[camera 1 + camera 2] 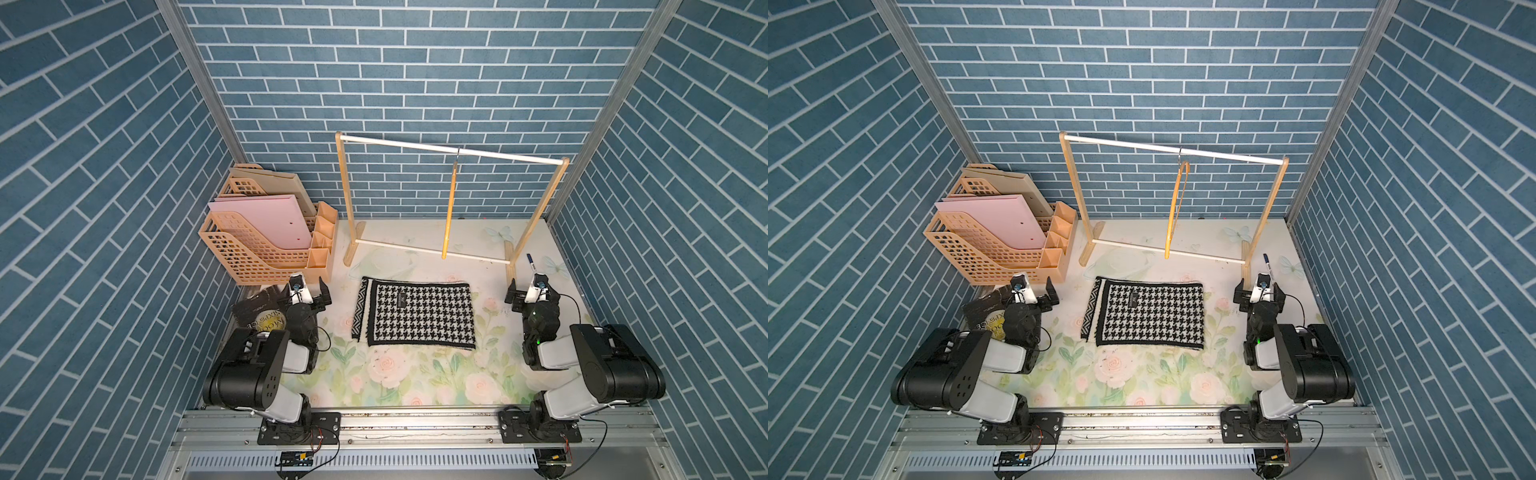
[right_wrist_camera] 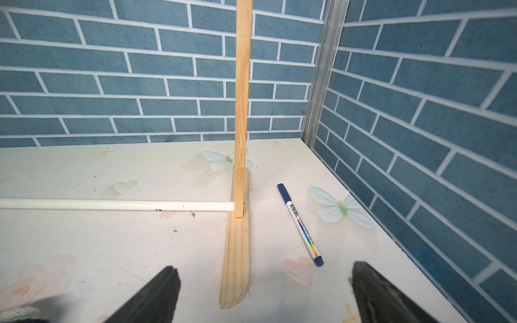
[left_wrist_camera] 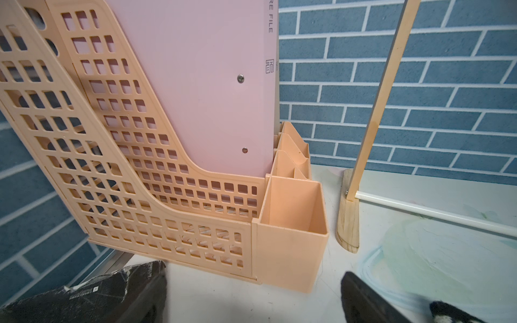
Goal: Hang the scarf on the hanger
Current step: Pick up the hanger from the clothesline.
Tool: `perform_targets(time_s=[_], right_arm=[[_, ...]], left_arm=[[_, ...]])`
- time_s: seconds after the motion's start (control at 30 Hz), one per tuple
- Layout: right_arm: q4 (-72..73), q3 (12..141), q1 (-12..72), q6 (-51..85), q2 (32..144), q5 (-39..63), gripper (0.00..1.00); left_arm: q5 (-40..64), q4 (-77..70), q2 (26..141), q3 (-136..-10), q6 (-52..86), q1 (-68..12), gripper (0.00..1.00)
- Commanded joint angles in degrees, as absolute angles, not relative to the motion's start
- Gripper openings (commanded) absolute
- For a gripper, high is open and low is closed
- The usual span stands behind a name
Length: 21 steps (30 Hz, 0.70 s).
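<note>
A: Where is the scarf (image 1: 415, 316) now?

B: It lies flat and folded on the worktop (image 1: 415, 386), in front of the rack (image 1: 347, 199). It is near the lower rod of the rack but does not touch it. Both top views show it (the small label faces up, and a chevron strip shows at its left edge).

A: And the hanger (image 1: 450, 212)?

B: It hangs by its hook from the top rod of the rack, a little right of the middle. It is bare.

A: How are the hands?

B: The left hand (image 1: 308, 291) is low in front of the file tray, jaws wide, holding nothing. The right hand (image 1: 533, 293) is in front of the rack's right foot, also wide and empty. Both are apart from the scarf.

A: What else is near the rack?

B: A file tray (image 1: 257, 249) with a pink folder (image 1: 266, 220) stands left of the rack. A pen (image 2: 300, 225) lies just right of the rack's right foot.
</note>
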State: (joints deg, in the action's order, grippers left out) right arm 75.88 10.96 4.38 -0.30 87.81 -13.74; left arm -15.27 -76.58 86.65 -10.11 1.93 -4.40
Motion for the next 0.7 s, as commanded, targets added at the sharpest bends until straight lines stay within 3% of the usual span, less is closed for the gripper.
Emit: perform_targets(time_s=[0.0,0.17,0.3,0.47,0.67], right_arm=[[77.28,10.68,4.52,0.0,87.72,-13.73,1.0],[62.74,15.0,6.33,-2.47,80.86,-13.81,1.0],[46.6,19.04,13.07,-1.12,68.91,-22.39,0.98],[22.92,28.74,23.41,2.28,56.03,-25.71,0.95],[3.12,46.4,34.69,7.54,54.27,-25.5,0.93]], left_arm=[[-14.82,-76.2,86.99,-10.9,1.51,-3.96,1.0],[-14.77,-76.2,87.01,-10.89,1.49,-3.96,1.0],[-14.79,-76.2,86.96,-10.85,1.5,-3.96,1.0],[-14.68,-76.01,86.99,-11.0,1.49,-3.97,0.99],[-14.68,-76.12,86.97,-10.91,1.49,-3.96,0.99]])
